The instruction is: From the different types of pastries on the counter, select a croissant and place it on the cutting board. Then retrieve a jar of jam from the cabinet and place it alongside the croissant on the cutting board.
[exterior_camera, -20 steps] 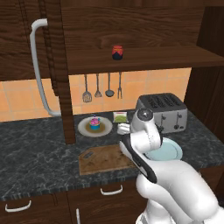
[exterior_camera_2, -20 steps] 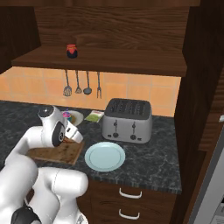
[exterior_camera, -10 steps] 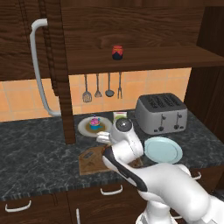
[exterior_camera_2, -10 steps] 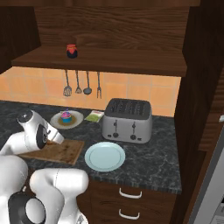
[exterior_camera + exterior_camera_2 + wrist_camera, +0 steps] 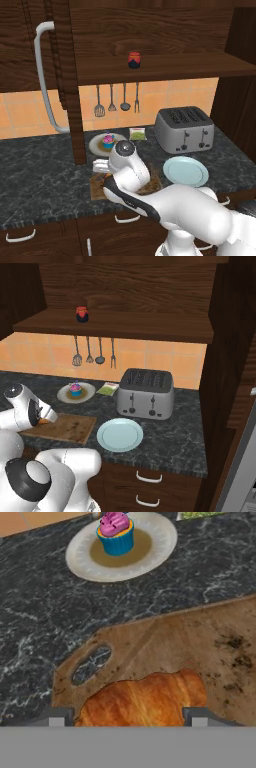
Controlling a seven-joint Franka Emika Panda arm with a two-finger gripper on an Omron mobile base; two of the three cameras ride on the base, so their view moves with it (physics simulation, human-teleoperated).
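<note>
1. Croissant (image 5: 145, 699) sits between the gripper (image 5: 127, 717) tips over the board (image 5: 200, 642), low enough for setting down (contact with either tip unclear).
2. Jam (image 5: 134, 59) waits on the cabinet (image 5: 165, 67) shelf.

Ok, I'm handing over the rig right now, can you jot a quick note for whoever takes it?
Pincer: low over the cutting board, a fingertip on either side of the croissant; whether it grips can't be told.
Croissant: at the board's handle-hole end.
Cupcake: on its plate, on the counter beyond the board.
Jar of jam: on the cabinet shelf.
Done: croissant brought to the board.
Left: confirm release, fetch the jar, set it beside the croissant.
</note>
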